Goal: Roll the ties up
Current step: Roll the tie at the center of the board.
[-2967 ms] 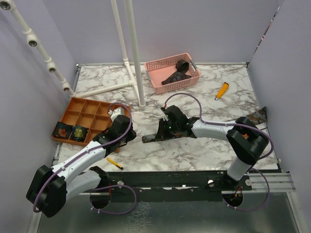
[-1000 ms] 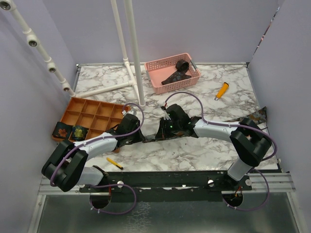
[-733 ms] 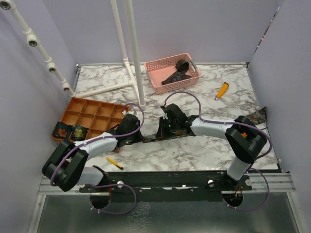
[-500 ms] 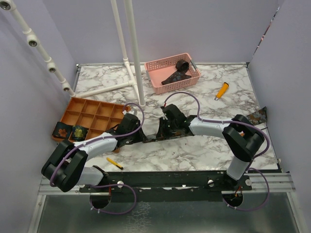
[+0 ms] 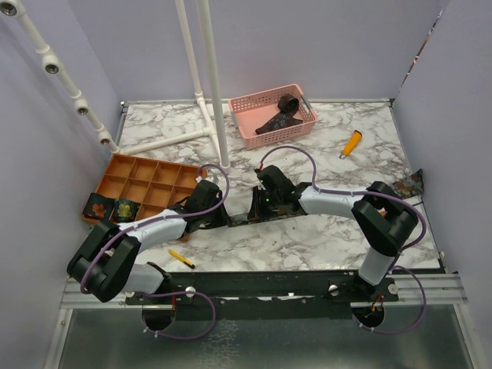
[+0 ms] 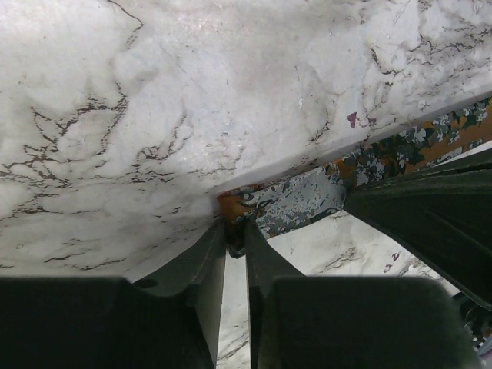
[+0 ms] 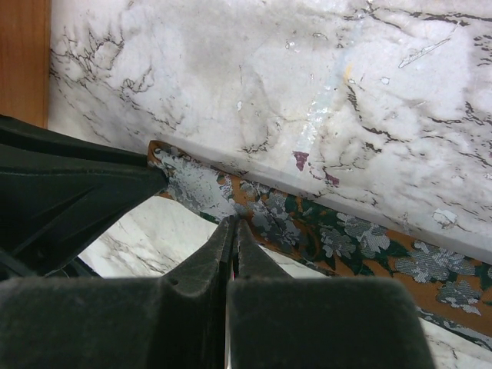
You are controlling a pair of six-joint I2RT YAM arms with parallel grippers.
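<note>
tie [image 7: 330,231] tip pinched in my left tool [image 6: 235,231], barely parted; right tool [image 7: 234,224] clamped closed on its edge; i'd keep it taut, rolling the tip tight

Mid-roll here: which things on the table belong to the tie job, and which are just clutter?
Job: stretched tie; two rolled ties in orange tray; loose tie in pink basket; patterned fabric far right, the stretched tie's wide end.
Lying about: orange-handled tool; small yellow tool; white pipe stand.
</note>
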